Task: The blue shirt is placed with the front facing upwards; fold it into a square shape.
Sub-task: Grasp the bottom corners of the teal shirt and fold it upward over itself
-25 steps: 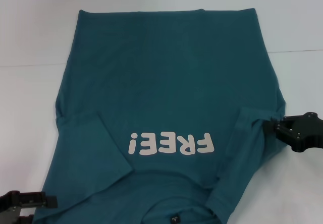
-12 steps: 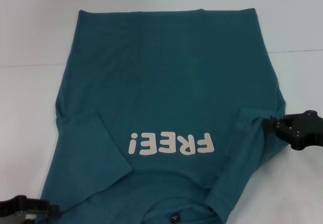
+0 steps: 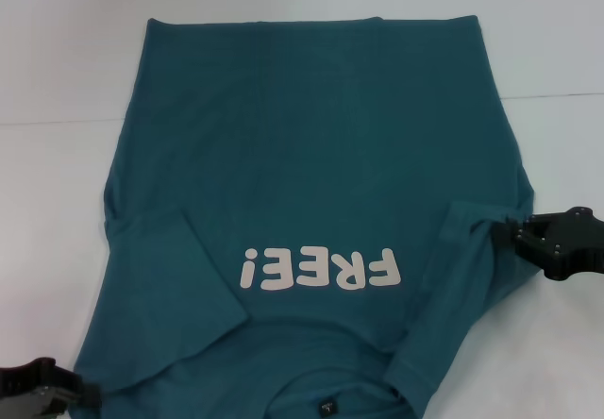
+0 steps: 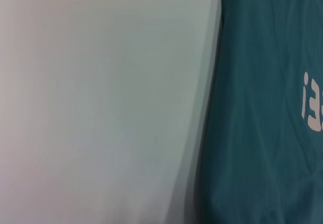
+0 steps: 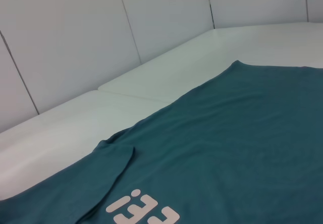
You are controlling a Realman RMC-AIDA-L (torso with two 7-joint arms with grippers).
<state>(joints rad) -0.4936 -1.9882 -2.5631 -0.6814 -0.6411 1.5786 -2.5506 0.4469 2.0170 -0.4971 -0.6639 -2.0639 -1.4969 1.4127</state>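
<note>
Head view: right gripper [image 3: 514,223] pinching blue shirt [image 3: 311,155] sleeve (left gripper [image 3: 80,393] fingers unclear).

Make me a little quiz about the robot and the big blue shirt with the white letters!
1. True or false: both sleeves of the blue shirt are folded in over its front.
2. Which gripper touches a sleeve edge? A) left gripper B) right gripper
3. What is printed in white lettering on the shirt?

Key:
1. True
2. B; the left gripper sits low by the shirt's near corner.
3. FREE!
</note>
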